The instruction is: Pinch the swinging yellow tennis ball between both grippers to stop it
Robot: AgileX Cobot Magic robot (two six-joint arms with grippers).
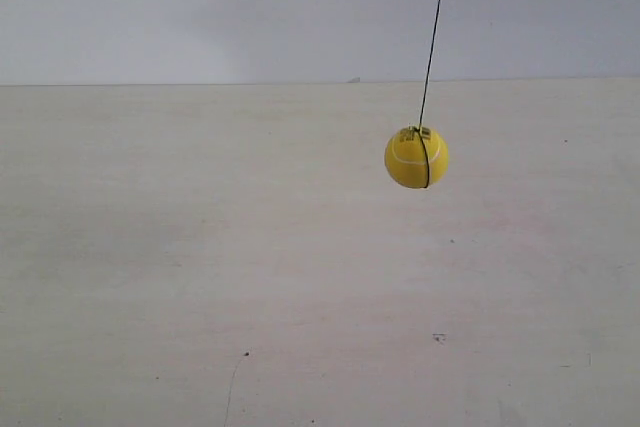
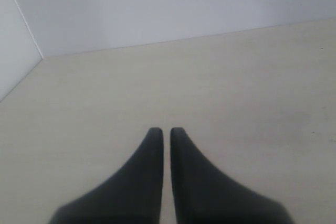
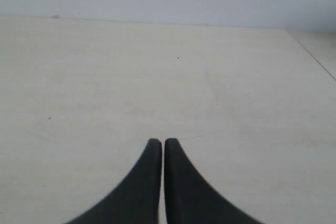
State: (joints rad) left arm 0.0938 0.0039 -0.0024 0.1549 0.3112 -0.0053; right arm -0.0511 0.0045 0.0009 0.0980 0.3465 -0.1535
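Yellow tennis ball [image 1: 416,157] appears only in exterior view; left fingers [image 2: 147,171] and right fingers [image 3: 147,182] together.

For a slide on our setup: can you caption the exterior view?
Yellow ball hanging by a thin dark string over a pale table, with a grey wall behind.

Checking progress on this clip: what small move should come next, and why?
Probably bring both claws toward the yellow tennis ball: it hangs untouched on its string, and the shut left claw and right claw see only table.
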